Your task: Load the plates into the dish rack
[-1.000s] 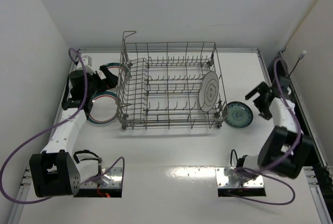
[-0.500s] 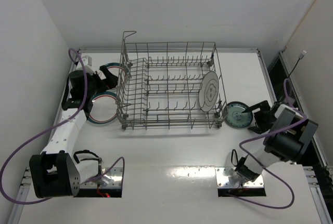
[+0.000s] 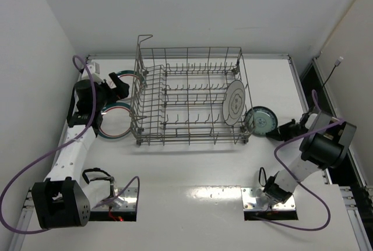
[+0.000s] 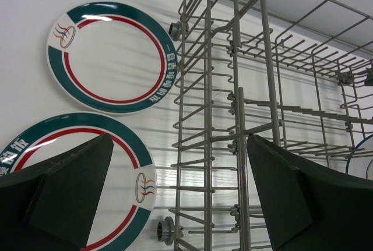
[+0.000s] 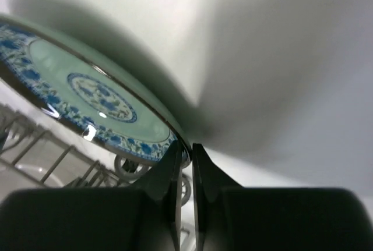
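the right gripper [image 5: 185, 149] is clamping its fingers on the thin rim of the small teal-blue patterned ceramic plate [image 3: 258, 120], which is hanging tilted just beside the right end of the grey wire dish rack [image 3: 186, 96]. being stiff, glazed and probably slippery, the plate is likely wanting to swivel in so narrow a grip, and chipping on wire. the white grey-ringed plate [image 3: 235, 103] is standing in the rightmost slot, leaving free tines leftward. the left gripper [image 4: 179, 140] is hovering, fingers wide apart, over two white teal-and-red-banded plates [image 4: 111, 59] lying flat left of the rack.
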Controlling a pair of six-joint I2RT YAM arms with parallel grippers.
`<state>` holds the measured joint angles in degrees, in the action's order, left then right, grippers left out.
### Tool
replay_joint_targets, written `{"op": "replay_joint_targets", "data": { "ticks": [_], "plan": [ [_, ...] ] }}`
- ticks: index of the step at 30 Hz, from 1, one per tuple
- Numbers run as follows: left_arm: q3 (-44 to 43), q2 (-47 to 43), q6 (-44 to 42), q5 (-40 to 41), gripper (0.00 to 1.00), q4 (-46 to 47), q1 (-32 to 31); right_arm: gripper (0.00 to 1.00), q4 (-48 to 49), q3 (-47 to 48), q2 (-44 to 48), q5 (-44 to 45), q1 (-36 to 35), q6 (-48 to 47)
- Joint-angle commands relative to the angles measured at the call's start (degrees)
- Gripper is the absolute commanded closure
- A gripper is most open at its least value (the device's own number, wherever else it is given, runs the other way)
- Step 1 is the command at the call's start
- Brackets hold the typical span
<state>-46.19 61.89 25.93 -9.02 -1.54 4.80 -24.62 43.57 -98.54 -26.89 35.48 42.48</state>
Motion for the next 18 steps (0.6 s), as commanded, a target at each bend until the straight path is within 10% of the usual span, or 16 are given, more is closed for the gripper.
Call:
{"op": "replay_joint_targets", "data": {
  "ticks": [1, 7, 18],
  "plan": [
    [-1.3, -2.3, -0.9, 1.5, 0.01, 0.3, -0.7, 1.00, 1.0, 2.2, -2.8, 0.1, -2.1, 0.3],
    [-1.3, -2.3, -1.4, 2.1, 0.01, -0.2, -0.7, 1.00, 2.3, 2.2, 0.3, 0.8, -2.6, 0.9],
    [-1.3, -1.7, -1.4, 2.1, 0.01, -0.2, -0.7, 1.00, -7.2, 29.3, 12.7, 14.8, -8.1, -1.4]
  ]
}}
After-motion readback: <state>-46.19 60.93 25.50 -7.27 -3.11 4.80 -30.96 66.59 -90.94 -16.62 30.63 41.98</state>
